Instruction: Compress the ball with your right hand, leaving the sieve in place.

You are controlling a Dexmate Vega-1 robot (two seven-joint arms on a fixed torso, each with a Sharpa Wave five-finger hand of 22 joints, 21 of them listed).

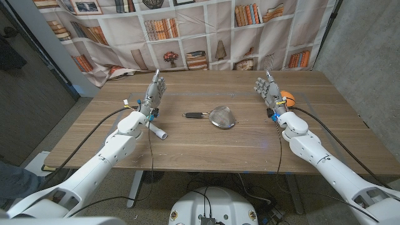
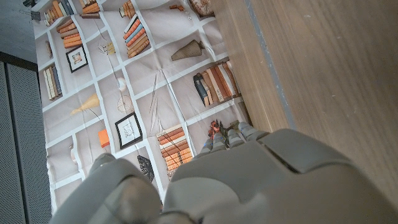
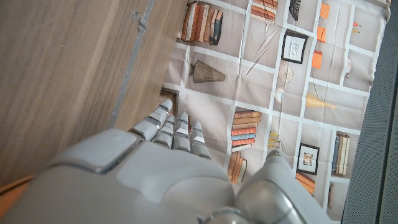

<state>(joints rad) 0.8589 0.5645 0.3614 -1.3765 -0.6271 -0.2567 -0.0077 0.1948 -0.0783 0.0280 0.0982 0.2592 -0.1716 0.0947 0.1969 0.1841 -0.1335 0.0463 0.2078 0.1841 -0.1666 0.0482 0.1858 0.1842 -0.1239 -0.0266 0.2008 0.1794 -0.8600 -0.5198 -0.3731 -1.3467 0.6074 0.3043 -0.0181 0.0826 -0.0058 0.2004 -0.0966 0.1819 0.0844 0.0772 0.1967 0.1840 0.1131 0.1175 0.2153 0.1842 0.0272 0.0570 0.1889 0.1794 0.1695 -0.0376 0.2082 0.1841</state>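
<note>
**A:** What's the setting?

**B:** A wooden table (image 1: 206, 140) in front of a backdrop (image 1: 206, 31) printed with bookshelves. Both arms reach in from the near corners.

**A:** Where's the ball?

**B:** The orange ball (image 1: 288, 97) sits on the right side of the table, just beside the right hand (image 1: 267, 90), on its outer side and partly hidden behind it. I can't tell whether they touch.

**A:** And that hand, is it squeezing anything?

**B:** No. It is held level, pointing toward the backdrop, with fingers (image 3: 177, 127) extended and a little apart, holding nothing. In the right wrist view a sliver of orange shows at the edge by the back of the hand.

**A:** The sieve?

**B:** The sieve (image 1: 221, 117) lies near the middle of the table, its dark handle pointing toward the left arm, well apart from both hands.

**A:** The left hand?

**B:** The left hand (image 1: 154, 91) is also raised on the left side, fingers (image 2: 227, 135) pointing toward the backdrop and loosely apart, empty. A small white cylinder (image 1: 157, 132) lies on the table beside the left forearm.
</note>
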